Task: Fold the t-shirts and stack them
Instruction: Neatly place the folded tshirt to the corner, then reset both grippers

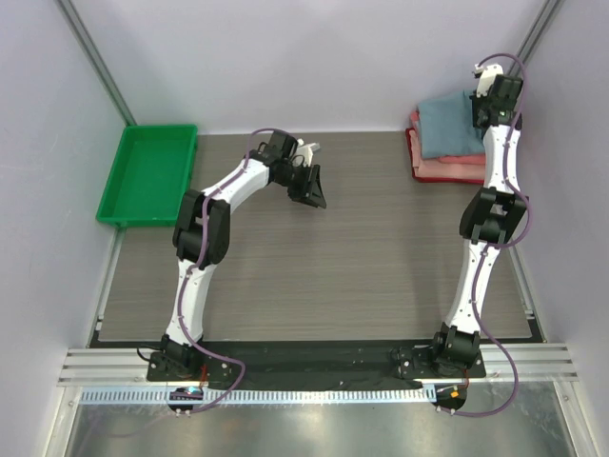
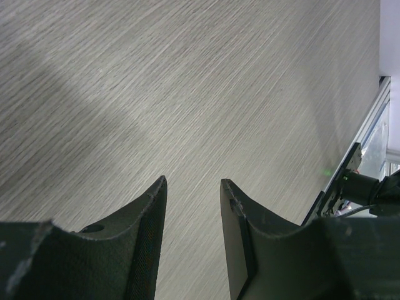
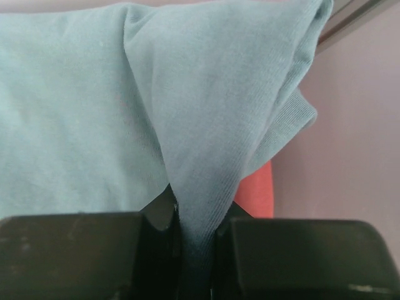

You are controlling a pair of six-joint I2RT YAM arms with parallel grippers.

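A dusty blue-grey t-shirt [image 1: 447, 124] lies folded on top of a stack of coral-red and pink t-shirts [image 1: 445, 169] at the table's far right corner. My right gripper [image 1: 479, 116] is over the stack's right side, shut on a pinched fold of the blue-grey shirt [image 3: 206, 144]. A strip of red shirt [image 3: 257, 194] shows beneath it. My left gripper [image 1: 312, 188] is open and empty above bare table at the back middle, its jaws apart in the left wrist view [image 2: 194, 181].
A green plastic tray [image 1: 149, 174] sits at the table's far left edge. White walls close in the back and both sides. An aluminium rail [image 1: 314, 364] runs along the near edge by the arm bases.
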